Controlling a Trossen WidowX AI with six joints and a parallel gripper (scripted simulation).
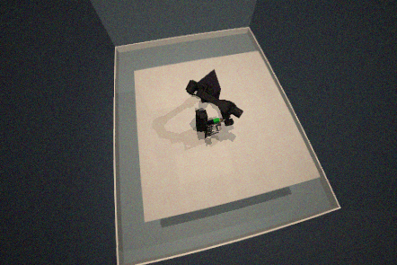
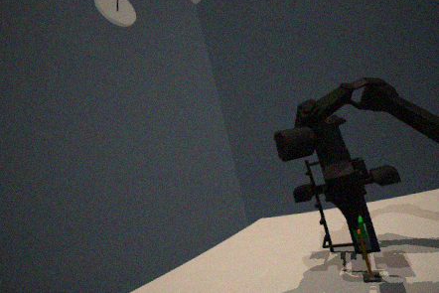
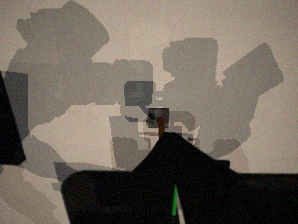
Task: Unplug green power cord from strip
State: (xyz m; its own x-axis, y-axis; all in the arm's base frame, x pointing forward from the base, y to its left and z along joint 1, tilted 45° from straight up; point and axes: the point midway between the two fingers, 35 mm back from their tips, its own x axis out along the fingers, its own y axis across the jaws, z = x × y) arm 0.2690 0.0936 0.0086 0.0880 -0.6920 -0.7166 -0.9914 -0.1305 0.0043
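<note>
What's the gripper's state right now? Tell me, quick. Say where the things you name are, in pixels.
Gripper (image 1: 211, 122) (image 2: 367, 248) (image 3: 168, 137): closed, holding the green plug (image 1: 216, 120) (image 2: 360, 219) (image 3: 175, 202) between its fingers.

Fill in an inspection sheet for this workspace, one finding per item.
Surface: pale top, crossed by shadows.
Job's things: green piece between the fingers, partly hidden; power strip and plug connection cannot be made out.
Clutter: nothing seen.
Gripper: shut, pointing down.
Cables: orange strand running from the green piece toward a small dark block.
Surroundings: blue-grey walls; pale round disc mounted high.
</note>
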